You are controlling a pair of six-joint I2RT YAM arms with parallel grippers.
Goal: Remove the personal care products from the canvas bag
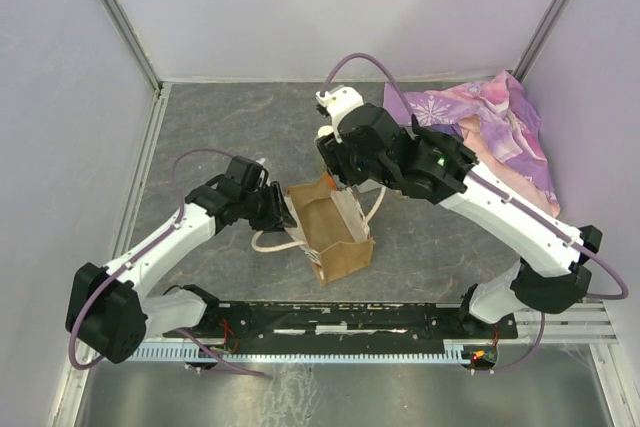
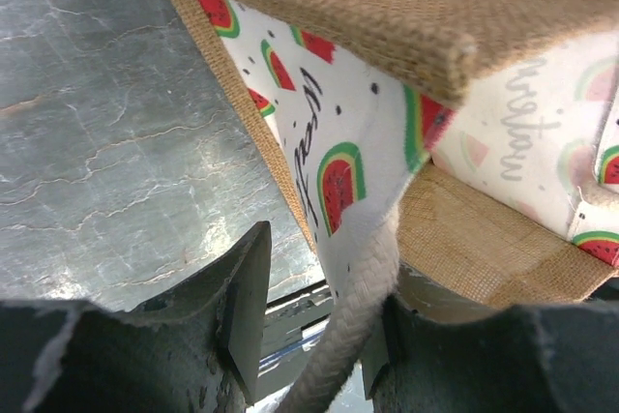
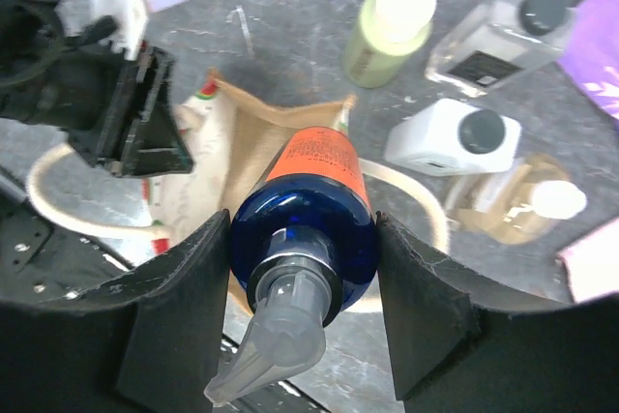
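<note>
Right gripper clamps orange pump bottle at canvas bag mouth; left gripper straddles cream handle, grip we cannot tell. Carried toward 2 o'clock, it may strike the white bottle.

The white-and-black left arm is stretching forward, its dark left gripper parted. The right arm is arching inward, the right gripper clamping an orange blue-topped bottle.

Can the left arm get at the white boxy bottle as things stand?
Probably not: the left pincer sits around the handle of the bag, and the white bottle lies beyond the bag, with the right pincer holding the orange bottle in between.
</note>
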